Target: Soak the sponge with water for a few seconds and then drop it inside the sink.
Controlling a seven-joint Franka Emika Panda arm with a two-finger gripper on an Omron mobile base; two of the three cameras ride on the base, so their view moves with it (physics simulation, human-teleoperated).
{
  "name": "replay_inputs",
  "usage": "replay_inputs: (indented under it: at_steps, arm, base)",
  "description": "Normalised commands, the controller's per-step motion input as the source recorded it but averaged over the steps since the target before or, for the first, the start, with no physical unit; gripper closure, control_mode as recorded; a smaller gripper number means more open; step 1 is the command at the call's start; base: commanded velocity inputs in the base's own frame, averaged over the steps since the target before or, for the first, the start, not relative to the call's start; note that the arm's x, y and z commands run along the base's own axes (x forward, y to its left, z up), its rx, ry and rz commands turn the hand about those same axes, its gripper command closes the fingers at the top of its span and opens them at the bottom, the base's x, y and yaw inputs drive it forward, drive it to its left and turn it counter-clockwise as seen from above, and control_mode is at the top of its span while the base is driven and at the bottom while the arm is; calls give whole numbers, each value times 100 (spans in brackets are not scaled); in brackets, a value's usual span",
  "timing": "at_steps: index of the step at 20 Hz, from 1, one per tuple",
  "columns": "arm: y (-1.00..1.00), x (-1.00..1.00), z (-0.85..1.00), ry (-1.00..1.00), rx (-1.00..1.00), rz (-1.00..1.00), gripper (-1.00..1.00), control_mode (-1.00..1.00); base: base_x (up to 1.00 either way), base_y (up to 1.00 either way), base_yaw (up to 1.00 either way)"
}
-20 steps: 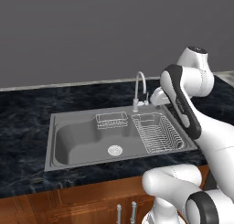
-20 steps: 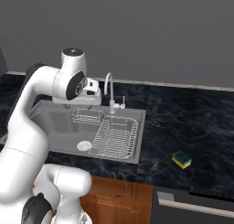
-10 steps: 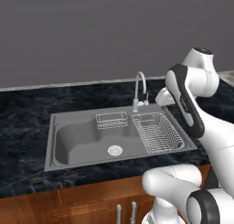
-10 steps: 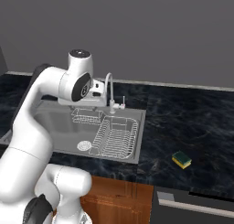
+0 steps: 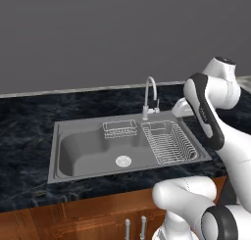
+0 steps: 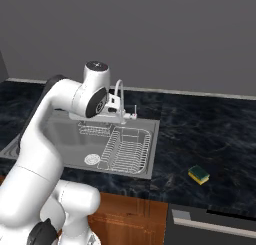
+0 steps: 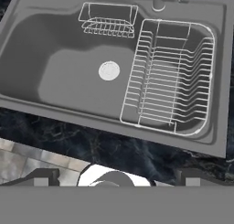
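One sponge [image 6: 199, 175] on the counter [image 6: 210, 139], well apart from the wide-open pincer [image 7: 114, 175] above the sink [image 7: 55, 72].

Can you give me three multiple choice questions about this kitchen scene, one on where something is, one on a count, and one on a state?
1. Where is the sponge?
A. in the sink
B. on the counter right of the sink
C. in the dish rack

2. How many wire items sit in the sink?
A. one
B. two
C. three

3. Is water running from the faucet?
A. yes, a blue stream
B. no stream is visible
C. the faucet is hidden

Answers:
1 B, it lies on the dark counter, apart from the basin.
2 B, a dish rack and a small basket.
3 B, nothing falls from the spout.
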Motion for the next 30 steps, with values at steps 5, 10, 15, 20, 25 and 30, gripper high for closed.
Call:
replay_inputs:
  at_steps: [5,10,15,20,25,30]
  arm:
    - [-17,-1,-14,0,2,0,-100,-100]
    - [-18,0,-15,-1,2,0,-100,-100]
    - [-12,0,-15,-8,4,0,-100,-100]
    - [0,0,-9,-16,5,0,-100,-100]
    - [0,0,-2,-19,5,1,-100,-100]
    - [0,0,-1,-22,5,0,-100,-100]
  base:
    - [0,0,0]
    - [0,0,0]
    - [0,0,0]
    - [0,0,0]
    - [0,0,0]
    - [0,0,0]
